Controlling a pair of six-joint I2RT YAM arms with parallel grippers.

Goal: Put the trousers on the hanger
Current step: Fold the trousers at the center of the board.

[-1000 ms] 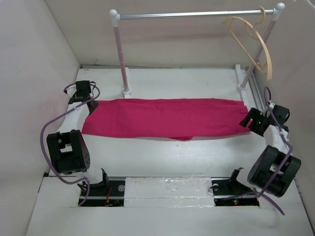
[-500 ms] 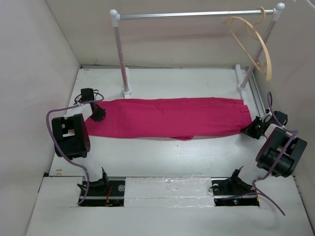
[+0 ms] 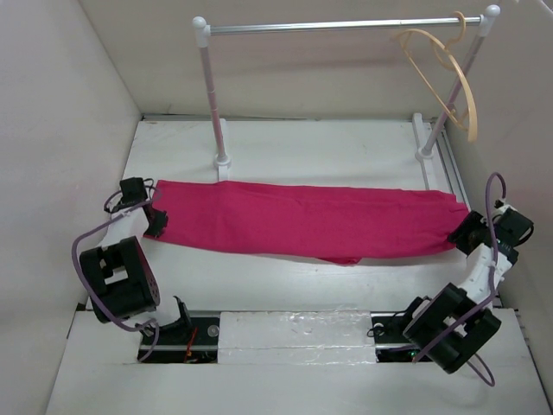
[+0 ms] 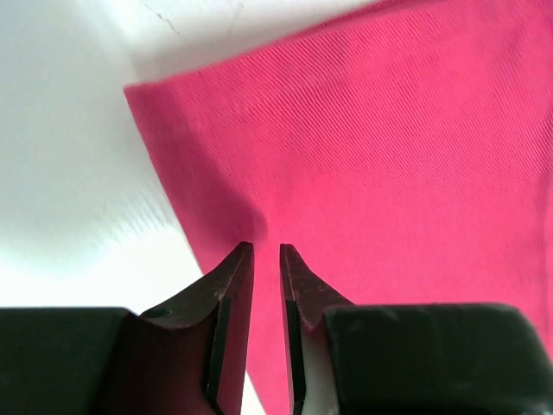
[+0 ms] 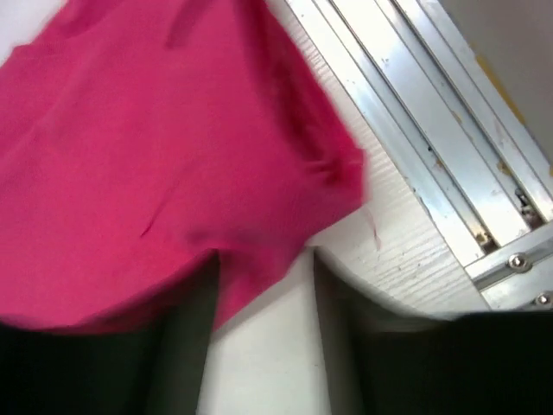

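Observation:
The magenta trousers [image 3: 302, 216] lie flat in a long strip across the table. My left gripper [image 3: 157, 223] is at their left end. In the left wrist view its jaws [image 4: 266, 246] stand almost together, just above the fabric [image 4: 389, 156] near its corner. My right gripper [image 3: 465, 232] is at the right end. In the right wrist view, which is blurred, its jaws [image 5: 263, 258] stand apart over bare table, with the cloth's edge [image 5: 155, 156] lying at the left finger. The tan wooden hanger [image 3: 449, 73] hangs by its hook at the right end of the rail.
The white-and-silver rail frame [image 3: 337, 27] stands across the back on two posts. An aluminium track [image 5: 432, 112] runs along the table's right edge beside the right gripper. Walls close in on the left, right and back.
The trousers have slid and stretched to the right, and their right end now nears the track. The left gripper moved nearer and lower. The right gripper moved right and nearer.

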